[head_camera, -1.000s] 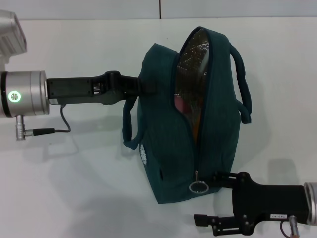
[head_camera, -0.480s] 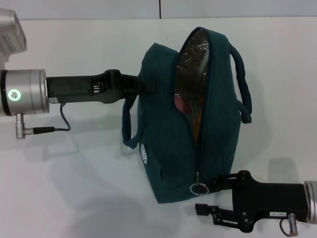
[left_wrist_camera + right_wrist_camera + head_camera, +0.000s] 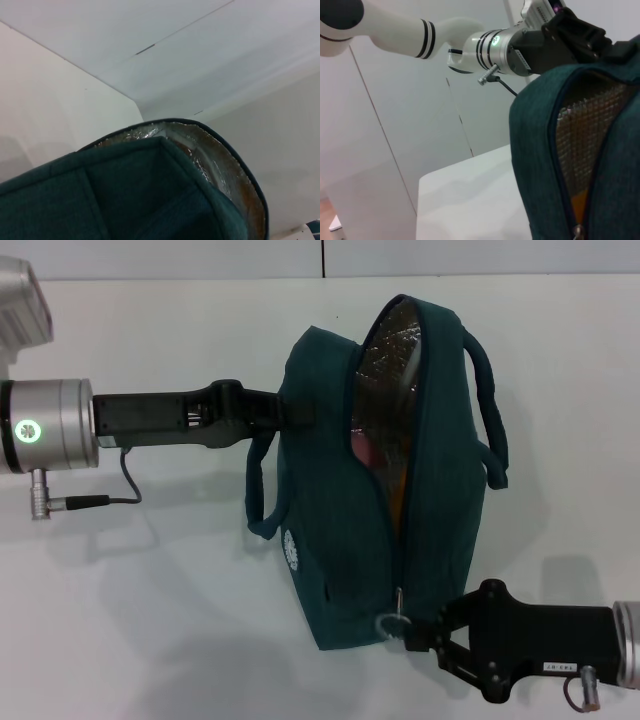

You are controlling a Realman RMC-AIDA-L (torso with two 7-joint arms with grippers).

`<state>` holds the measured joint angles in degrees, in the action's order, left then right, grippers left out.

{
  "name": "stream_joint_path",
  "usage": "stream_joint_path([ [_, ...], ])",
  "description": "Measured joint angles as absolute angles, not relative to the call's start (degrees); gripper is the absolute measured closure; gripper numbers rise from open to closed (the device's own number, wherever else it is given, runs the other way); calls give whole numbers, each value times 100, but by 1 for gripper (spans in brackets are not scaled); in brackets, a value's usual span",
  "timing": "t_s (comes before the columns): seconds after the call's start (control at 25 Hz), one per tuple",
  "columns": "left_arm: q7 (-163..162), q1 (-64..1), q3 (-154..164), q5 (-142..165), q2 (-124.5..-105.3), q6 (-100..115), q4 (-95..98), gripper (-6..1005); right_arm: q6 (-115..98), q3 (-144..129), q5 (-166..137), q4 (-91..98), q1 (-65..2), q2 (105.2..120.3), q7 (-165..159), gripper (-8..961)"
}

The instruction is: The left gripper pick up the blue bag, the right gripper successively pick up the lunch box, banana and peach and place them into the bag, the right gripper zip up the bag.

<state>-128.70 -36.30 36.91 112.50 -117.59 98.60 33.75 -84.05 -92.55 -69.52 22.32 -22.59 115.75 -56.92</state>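
The blue bag (image 3: 330, 520) hangs upright mid-table with its zip open, showing the silver foil lining (image 3: 385, 360). My left gripper (image 3: 297, 416) is shut on the bag's upper left side. A pink patch of the peach (image 3: 362, 453) and an orange strip of the banana (image 3: 398, 492) show through the opening; the lunch box is hidden. At the bag's lower front, my right gripper (image 3: 410, 636) is closing its fingers on the ring zip pull (image 3: 391, 624). The right wrist view shows the bag (image 3: 535, 150), the banana (image 3: 580, 202) and the left gripper (image 3: 580, 37). The left wrist view shows only the bag's top (image 3: 150, 200).
The white table (image 3: 150, 620) runs around the bag on all sides. A loop handle (image 3: 492, 410) sticks out on the bag's right and another (image 3: 258, 490) hangs on its left. A grey cable (image 3: 125, 490) loops under the left wrist.
The right gripper's fingers went from wide apart to closing on the ring zip pull, and the hand shifted slightly left. The left arm and bag held still.
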Motion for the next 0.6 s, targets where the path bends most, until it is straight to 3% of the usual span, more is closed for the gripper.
stream_joint_path([
  [0.04, -12869, -3630, 3691, 11250, -11759, 9861, 3375, 866, -8391, -9254, -6951, 2232, -2259, 11575, -5692, 810],
  [0.28, -12867, -3630, 3691, 11250, -11759, 9861, 3375, 866, -8382, -9254, -6952, 2232, -2243, 11572, -5678, 921],
  [0.6, -12850, -3618, 3691, 11249, -11751, 9861, 3375, 865, -8558, -8944, -6948, 2235, -2104, 11542, -5667, 947],
])
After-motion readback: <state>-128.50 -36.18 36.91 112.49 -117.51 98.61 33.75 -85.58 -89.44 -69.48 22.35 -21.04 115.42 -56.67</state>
